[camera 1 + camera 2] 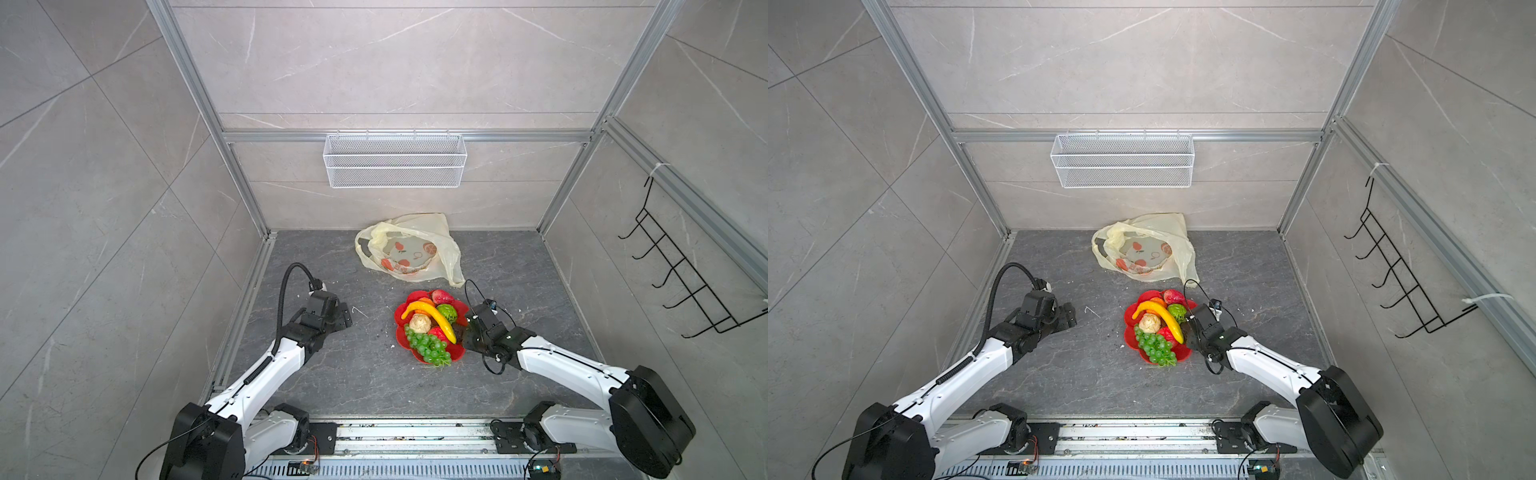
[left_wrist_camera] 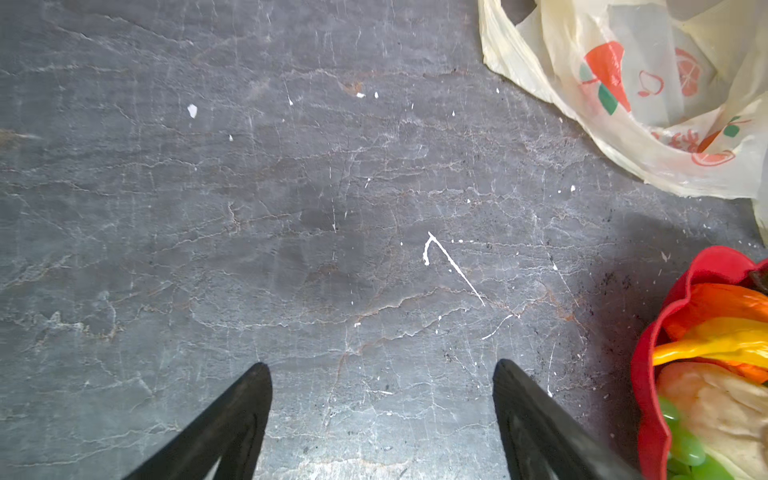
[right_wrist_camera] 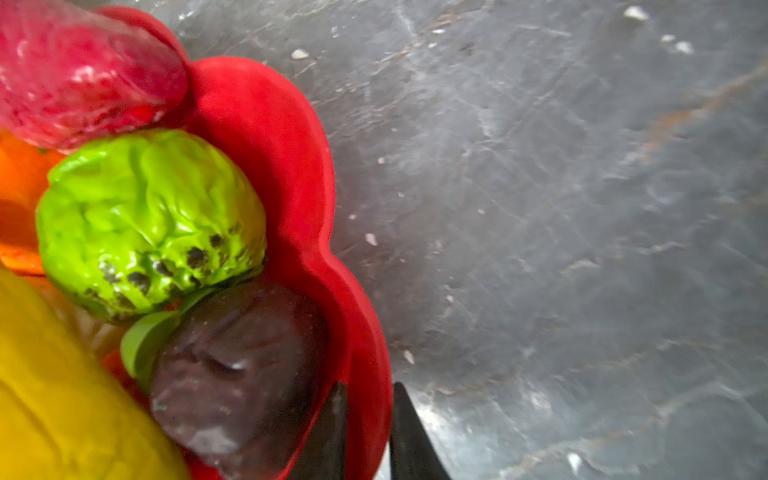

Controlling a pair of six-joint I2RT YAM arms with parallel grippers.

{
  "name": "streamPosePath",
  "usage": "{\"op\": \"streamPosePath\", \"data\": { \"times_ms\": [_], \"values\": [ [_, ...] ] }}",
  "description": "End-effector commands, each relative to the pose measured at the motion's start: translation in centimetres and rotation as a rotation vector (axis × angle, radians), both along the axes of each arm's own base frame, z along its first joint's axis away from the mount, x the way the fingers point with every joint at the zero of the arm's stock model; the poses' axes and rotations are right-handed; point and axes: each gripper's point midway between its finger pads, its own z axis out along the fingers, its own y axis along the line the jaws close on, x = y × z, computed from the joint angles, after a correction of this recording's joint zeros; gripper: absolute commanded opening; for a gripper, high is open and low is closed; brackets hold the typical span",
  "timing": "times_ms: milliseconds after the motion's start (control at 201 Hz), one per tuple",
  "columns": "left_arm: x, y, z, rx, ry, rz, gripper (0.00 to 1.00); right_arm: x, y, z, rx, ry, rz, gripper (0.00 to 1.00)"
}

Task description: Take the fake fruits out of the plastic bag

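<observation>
In both top views the bag lies crumpled at the back of the table, mouth open. The fruits sit piled on a red plate nearer the front — the banana lies slantwise, its near end toward the right gripper, whose tips are hidden here. In the left wrist view the left gripper is spread wide over bare table; bag and plate are cut off. In the right wrist view two fingers pinch the plate's rim — one inside, one outside. A dark fruit beside them is blurry.
</observation>
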Motion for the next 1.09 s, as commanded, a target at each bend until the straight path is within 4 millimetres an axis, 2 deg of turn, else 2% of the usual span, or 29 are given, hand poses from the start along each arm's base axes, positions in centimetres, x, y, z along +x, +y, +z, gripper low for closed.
{"op": "streamPosePath", "data": {
  "times_ms": [0,224,328,433,483,543,602,632,647,682,771,881,921,961,1045,1090],
  "values": [
    [0.3,1.0,0.5,0.042,-0.053,0.024,0.86,1.4,2.7,1.0,0.089,-0.023,0.058,0.15],
    [-0.4,1.9,-1.0,0.094,-0.029,0.038,0.86,2.7,6.0,0.5,0.122,-0.009,0.079,0.14],
    [-0.3,1.9,-1.1,0.093,-0.031,0.035,0.86,3.1,7.5,0.8,0.113,-0.013,0.097,0.15],
    [-0.2,2.0,-1.1,0.100,-0.037,0.037,0.85,3.2,7.5,1.0,0.105,-0.013,0.085,0.18],
    [-0.2,2.0,-1.2,0.101,-0.038,0.037,0.85,3.1,7.0,1.4,0.092,-0.018,0.075,0.24],
    [-0.2,2.0,-1.1,0.102,-0.047,0.037,0.85,2.9,5.3,2.1,0.032,-0.027,0.040,0.40],
    [-0.1,2.3,-0.9,0.115,-0.055,0.051,0.86,2.7,3.2,3.0,-0.040,-0.036,0.000,0.50],
    [0.0,2.6,-0.7,0.125,-0.065,0.065,0.87,2.7,2.2,3.6,-0.069,-0.050,-0.015,0.53],
    [0.1,2.7,-0.5,0.130,-0.070,0.071,0.95,2.6,1.7,3.9,-0.081,-0.059,-0.021,0.55],
    [0.5,3.0,0.2,0.143,-0.089,0.084,1.00,2.6,0.5,4.7,-0.108,-0.081,-0.037,0.57],
    [1.4,4.1,2.0,0.202,-0.127,0.143,1.00,3.0,-2.6,6.8,-0.199,-0.155,-0.075,0.59],
    [2.7,5.9,4.3,0.300,-0.170,0.242,1.00,4.0,-6.1,8.9,-0.333,-0.221,-0.125,0.67],
    [3.2,6.4,4.9,0.341,-0.185,0.268,1.00,4.6,-7.0,9.6,-0.377,-0.238,-0.135,0.70],
    [3.6,6.8,5.6,0.377,-0.206,0.286,1.00,5.2,-7.8,10.1,-0.427,-0.273,-0.142,0.78],
    [4.5,7.2,6.6,0.441,-0.255,0.292,1.00,6.3,-9.4,11.0,-0.510,-0.334,-0.174,0.85],
    [5.2,7.2,7.0,0.487,-0.284,0.273,1.00,6.8,-10.2,11.2,-0.536,-0.355,-0.185,0.86]
  ]
}}
